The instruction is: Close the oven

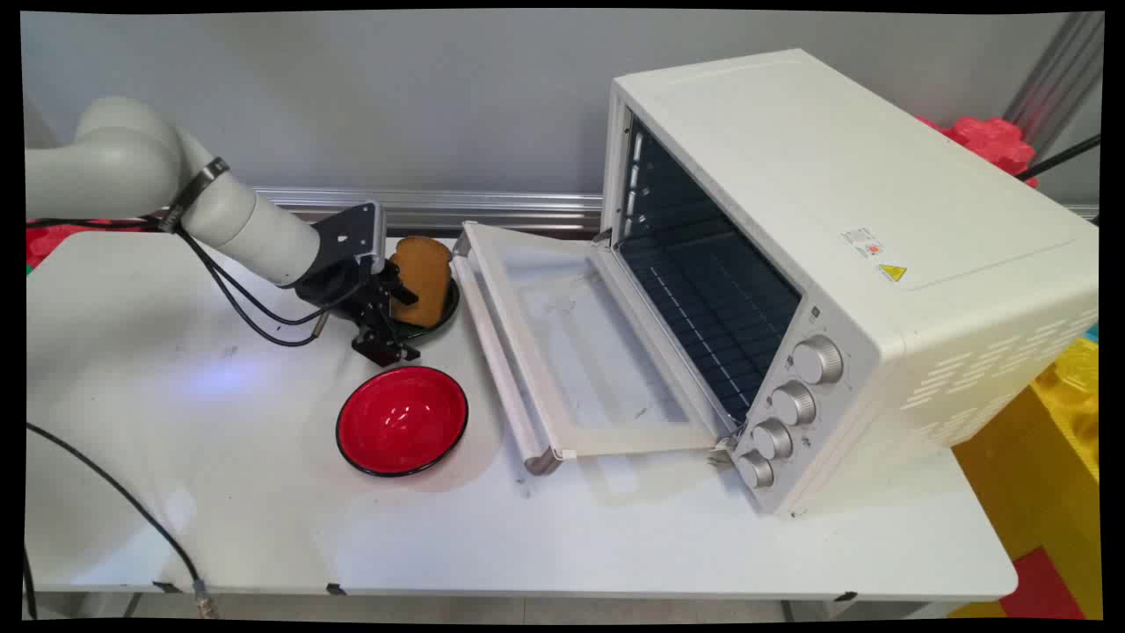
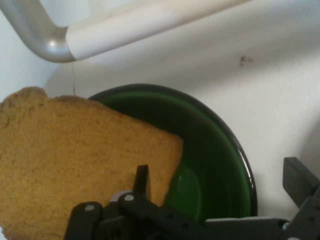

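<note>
A brown slice of toast (image 1: 424, 280) stands upright in a dark green bowl (image 1: 446, 315) at the back of the table, just left of the oven door. My gripper (image 1: 393, 323) is open and low over the table on the toast's left side, its near finger past the bowl's rim. In the hand view the toast (image 2: 75, 165) fills the lower left and leans in the green bowl (image 2: 220, 145). One of my fingers (image 2: 142, 177) is in front of the toast's edge and the other stands far right. The gripper (image 2: 220, 175) holds nothing.
A red bowl (image 1: 402, 420) sits on the table just in front of the gripper. A white toaster oven (image 1: 844, 246) stands at the right, its door (image 1: 571, 343) folded down flat with the handle (image 1: 501, 360) close to both bowls. Black cables hang under the arm.
</note>
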Action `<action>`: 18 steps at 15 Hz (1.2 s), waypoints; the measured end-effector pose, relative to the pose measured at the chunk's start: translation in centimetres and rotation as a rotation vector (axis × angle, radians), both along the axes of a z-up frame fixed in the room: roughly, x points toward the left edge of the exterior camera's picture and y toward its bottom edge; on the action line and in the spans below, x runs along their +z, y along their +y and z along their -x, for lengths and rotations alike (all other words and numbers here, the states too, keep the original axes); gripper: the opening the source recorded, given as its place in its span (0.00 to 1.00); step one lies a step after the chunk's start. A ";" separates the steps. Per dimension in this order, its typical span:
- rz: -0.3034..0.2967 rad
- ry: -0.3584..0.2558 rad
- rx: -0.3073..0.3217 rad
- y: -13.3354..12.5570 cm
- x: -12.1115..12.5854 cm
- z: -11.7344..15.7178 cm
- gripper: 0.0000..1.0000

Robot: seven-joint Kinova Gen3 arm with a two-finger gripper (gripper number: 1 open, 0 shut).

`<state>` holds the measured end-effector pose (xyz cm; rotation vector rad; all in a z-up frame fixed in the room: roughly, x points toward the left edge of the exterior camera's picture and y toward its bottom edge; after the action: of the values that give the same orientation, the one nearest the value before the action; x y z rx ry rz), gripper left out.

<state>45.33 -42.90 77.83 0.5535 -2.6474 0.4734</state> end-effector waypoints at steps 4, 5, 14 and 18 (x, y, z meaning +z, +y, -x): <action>-0.004 0.027 -0.011 -0.4 1.8 -0.1 1.00; -0.007 0.035 -0.015 -0.6 2.4 -0.1 1.00; -0.091 0.109 0.034 0.1 9.4 -1.7 1.00; -0.132 0.144 0.098 0.9 11.7 -1.8 1.00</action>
<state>47.14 -42.01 89.48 0.7327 -2.5342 0.2765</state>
